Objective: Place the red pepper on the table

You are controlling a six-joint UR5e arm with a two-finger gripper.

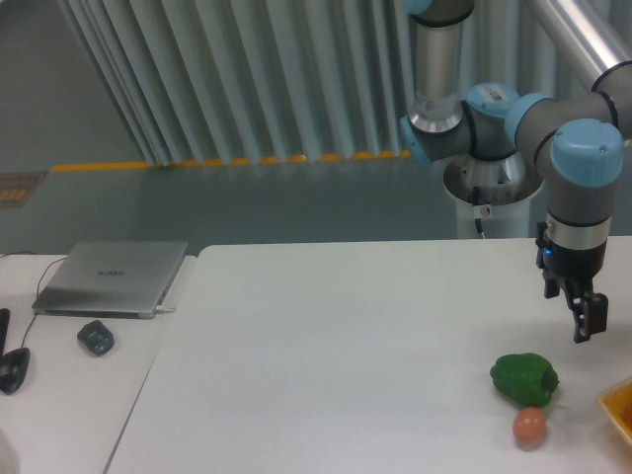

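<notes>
Seemingly empty, claw hangs near table edge (right side).

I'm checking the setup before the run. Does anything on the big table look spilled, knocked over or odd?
Nothing is spilled or damaged. The green pepper and orange ball rest on the table. Oddly, no red pepper shows.

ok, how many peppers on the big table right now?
1. Only a green pepper, near the table's right front, beside a small orange ball. No red pepper shows; it may sit off-frame right, where a yellow container is cut off.
</notes>
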